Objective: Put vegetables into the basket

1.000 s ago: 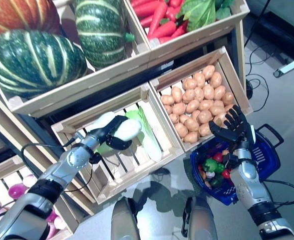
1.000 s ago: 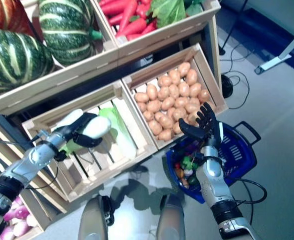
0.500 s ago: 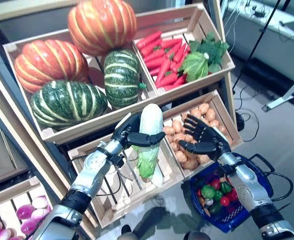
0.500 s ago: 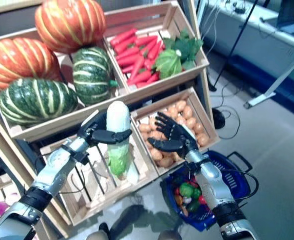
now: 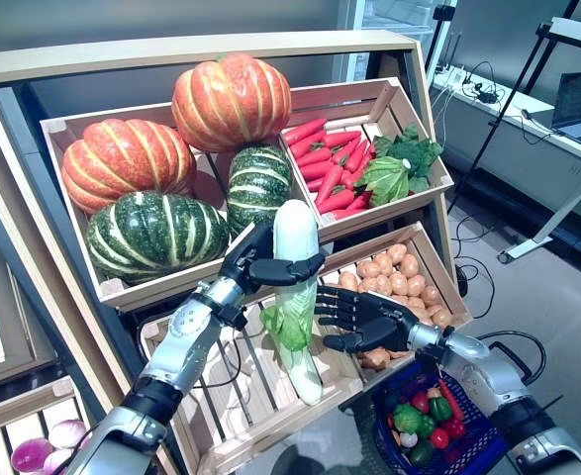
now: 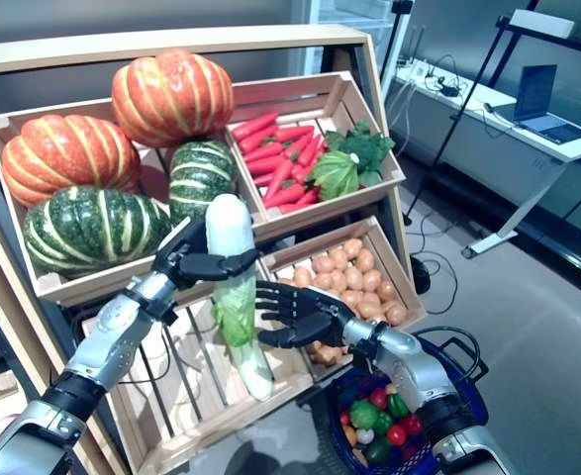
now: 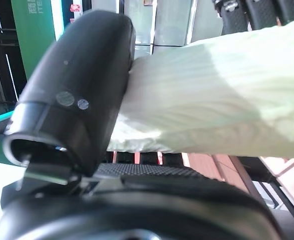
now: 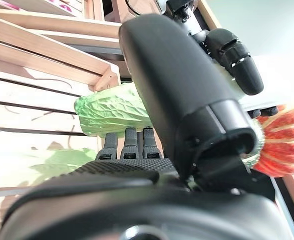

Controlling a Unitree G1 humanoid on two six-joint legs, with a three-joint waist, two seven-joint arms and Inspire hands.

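Note:
My left hand [image 5: 259, 265] is shut on the white stem of a napa cabbage [image 5: 295, 259], holding it upright in the air before the shelf, green leaves [image 6: 234, 309] hanging down. The left wrist view shows the pale cabbage [image 7: 212, 100] pressed against the thumb [image 7: 81, 100]. My right hand [image 5: 357, 319] is open, fingers spread, right beside the leafy end; its wrist view shows the green leaves [image 8: 109, 107] just past the fingers. The blue basket [image 5: 488, 435] stands on the floor at lower right, holding several small vegetables [image 5: 424, 416].
A second cabbage [image 5: 305, 371] lies in the lower slatted crate [image 5: 231, 416]. A crate of potatoes [image 5: 399, 282] sits beside it. Above are pumpkins [image 5: 231, 99], striped squashes [image 5: 151, 233], carrots [image 5: 330, 168] and leafy greens [image 5: 394, 168]. Desk and tripod legs stand at right.
The camera has tilted up. My left hand lifted the cabbage out of the lower crate and stood it upright; my right hand moved from over the basket across to the cabbage's leaves.

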